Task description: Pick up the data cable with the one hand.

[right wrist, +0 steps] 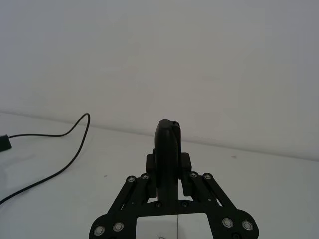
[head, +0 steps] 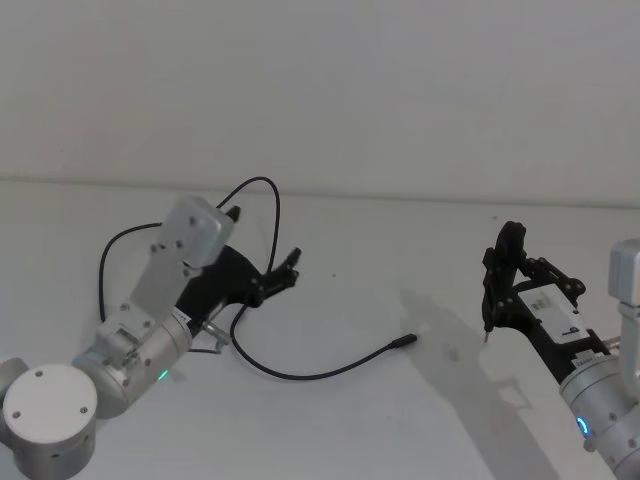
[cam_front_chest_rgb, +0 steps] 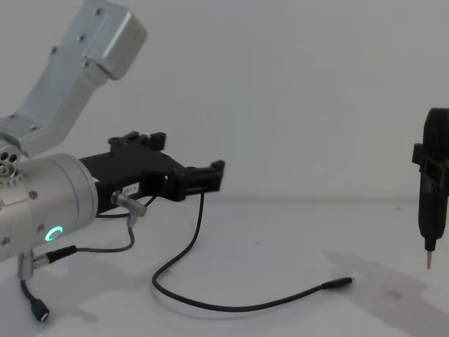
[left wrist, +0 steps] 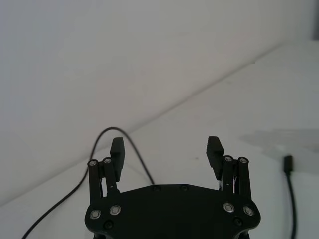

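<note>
While my left end effector (left wrist: 166,150) hovers released, the data cable (head: 300,375) lying ungrasped just below it, pickup remains; right end effector (right wrist: 168,168) clenched on pen-like tool (cam_front_chest_rgb: 433,203).

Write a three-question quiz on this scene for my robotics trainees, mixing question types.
1. True or false: the left claw is open.
2. Where is the cable's slim plug? A) lying on the table between the two arms; B) in the left claw; C) in the right claw.
3. Fill in: the right claw is shut on a dark pointed ____.

Key: 1 true; 2 A; 3 tool.
</note>
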Tool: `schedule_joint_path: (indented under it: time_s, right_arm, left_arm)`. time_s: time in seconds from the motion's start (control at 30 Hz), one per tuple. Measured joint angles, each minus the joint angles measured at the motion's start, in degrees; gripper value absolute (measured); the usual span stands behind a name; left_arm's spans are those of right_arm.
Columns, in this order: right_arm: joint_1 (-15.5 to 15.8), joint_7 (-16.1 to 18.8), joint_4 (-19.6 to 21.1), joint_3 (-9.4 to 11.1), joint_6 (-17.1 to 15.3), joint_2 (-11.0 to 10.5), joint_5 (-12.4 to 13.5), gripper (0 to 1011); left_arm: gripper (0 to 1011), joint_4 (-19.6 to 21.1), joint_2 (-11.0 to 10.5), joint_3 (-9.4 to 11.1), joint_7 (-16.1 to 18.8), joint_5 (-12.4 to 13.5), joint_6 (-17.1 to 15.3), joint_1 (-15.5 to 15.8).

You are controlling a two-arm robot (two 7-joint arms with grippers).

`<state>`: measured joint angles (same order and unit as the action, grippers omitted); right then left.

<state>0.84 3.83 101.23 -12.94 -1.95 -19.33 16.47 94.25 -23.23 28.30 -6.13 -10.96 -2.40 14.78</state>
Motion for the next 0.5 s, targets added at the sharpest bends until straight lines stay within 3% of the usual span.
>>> schedule_joint_path:
  time_s: [0.3,0.5]
  right_arm:
    - [0.0,0.0,0.0,0.0,0.0,0.0,0.0,268]
    - [0.0,0.0,0.0,0.0,0.0,0.0,0.0,268]
  left_arm:
    - [1002,0.7,-2.1,2.1,-6.0,0.2,-2.1,1.8]
    - [1001,0.8,-3.8,4.1,-11.9,0.5,-4.4,4.0]
